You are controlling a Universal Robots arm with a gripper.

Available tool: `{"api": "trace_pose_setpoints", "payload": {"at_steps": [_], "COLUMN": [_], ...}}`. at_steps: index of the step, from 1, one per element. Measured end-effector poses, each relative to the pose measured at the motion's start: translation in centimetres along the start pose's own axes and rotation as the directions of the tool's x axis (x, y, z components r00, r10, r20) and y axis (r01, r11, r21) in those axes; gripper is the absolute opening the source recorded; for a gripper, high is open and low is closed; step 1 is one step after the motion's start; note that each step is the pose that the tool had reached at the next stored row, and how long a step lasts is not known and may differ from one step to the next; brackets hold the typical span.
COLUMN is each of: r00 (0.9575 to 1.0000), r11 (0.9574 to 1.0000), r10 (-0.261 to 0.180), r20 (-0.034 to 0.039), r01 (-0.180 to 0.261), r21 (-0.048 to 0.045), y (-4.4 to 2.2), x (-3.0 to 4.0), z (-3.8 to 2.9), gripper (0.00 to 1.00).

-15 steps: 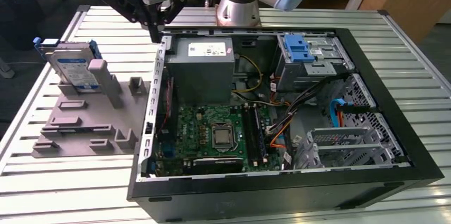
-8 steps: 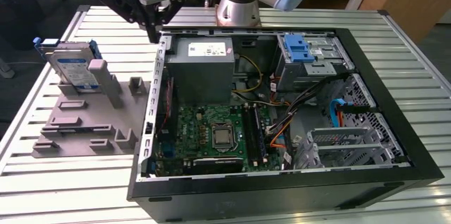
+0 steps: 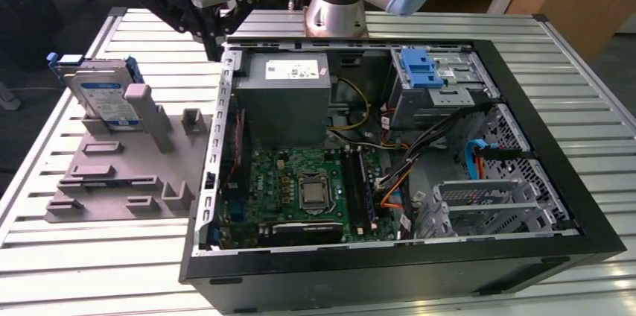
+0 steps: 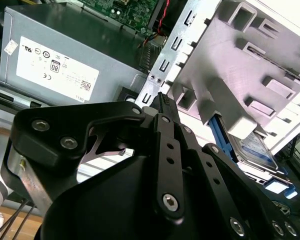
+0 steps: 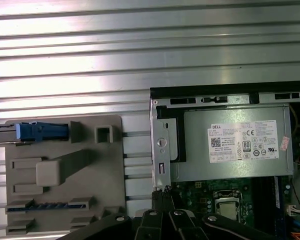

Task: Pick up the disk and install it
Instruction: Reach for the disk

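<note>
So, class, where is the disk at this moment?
The disk stands on edge in the grey holder at the exterior view's left, beside the open computer case.

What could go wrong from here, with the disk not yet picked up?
1. The gripper hangs with jaws shut near the case's metal edge; moving sideways could clip it.
2. The disk stands upright in the grey holder beside a post; an off-centre grasp might jam it.
3. Loose cables inside the case could snag the disk.
</note>
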State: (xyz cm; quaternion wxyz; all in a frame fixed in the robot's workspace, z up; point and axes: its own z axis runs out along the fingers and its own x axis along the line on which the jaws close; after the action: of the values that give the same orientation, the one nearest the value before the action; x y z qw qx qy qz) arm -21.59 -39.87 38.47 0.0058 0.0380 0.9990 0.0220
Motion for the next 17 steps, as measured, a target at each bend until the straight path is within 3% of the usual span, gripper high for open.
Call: {"api": "trace_pose_setpoints", "payload": {"at_steps": [17], "r00": [1.0], "r11": [1.0], "r10": [0.0], "r20": [-0.0009], "r01": [0.0], "r21": [-0.0001], "y": [-0.06], "x": [1.41], "z": [0.11], "gripper": [0.11]}}
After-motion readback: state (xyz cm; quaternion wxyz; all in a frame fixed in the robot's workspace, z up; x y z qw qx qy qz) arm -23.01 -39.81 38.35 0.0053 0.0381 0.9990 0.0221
